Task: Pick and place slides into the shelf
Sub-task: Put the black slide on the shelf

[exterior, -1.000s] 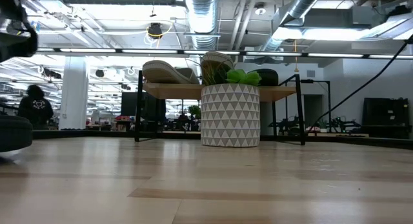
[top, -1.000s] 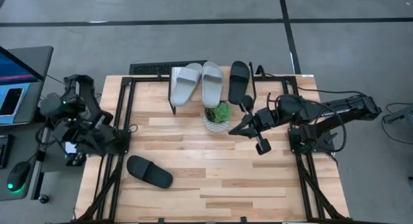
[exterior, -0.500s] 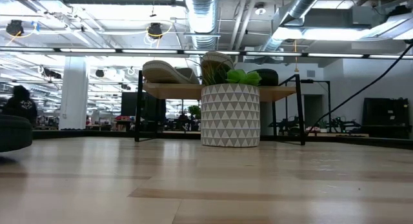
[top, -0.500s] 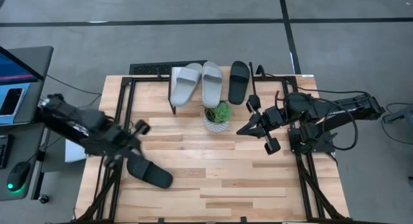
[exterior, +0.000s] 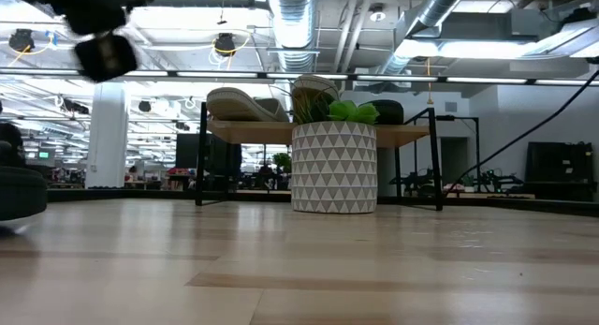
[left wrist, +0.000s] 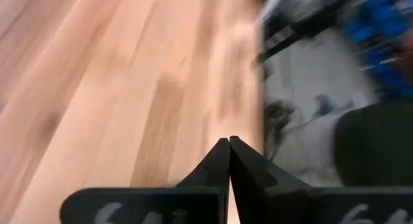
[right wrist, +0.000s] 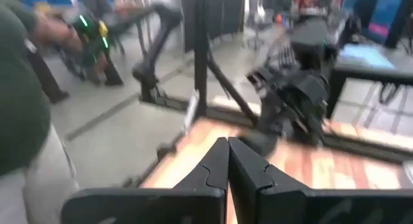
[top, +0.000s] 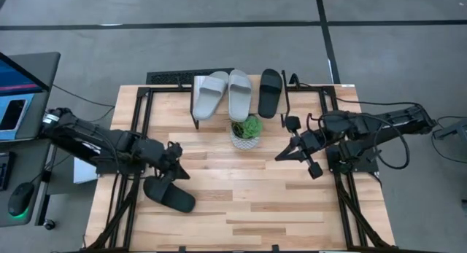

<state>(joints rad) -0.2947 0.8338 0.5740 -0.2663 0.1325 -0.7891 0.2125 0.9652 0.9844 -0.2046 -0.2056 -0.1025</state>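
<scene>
The left arm reaches in from the left, its tool (top: 175, 160) well above the table with fingers pressed together. The right arm stretches in from the right, its tool (top: 281, 155) likewise closed.

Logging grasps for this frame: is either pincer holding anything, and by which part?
Nothing held. The left pincer is shut and empty above the black slide; the right pincer is shut and empty too.

Four slide sandals in all. Two light grey slides (top: 210, 95) (top: 239, 93) and one black slide (top: 270, 92) sit on top of one small shelf (top: 198, 82) at the far edge of the table. A second black slide (top: 169, 194) lies on the table near the left. One patterned plant pot (top: 246, 131) stands just in front of the shelf. Two robot arms, each with one gripper: left gripper (top: 177, 160), right gripper (top: 295, 147). One wooden table (top: 248, 202).
</scene>
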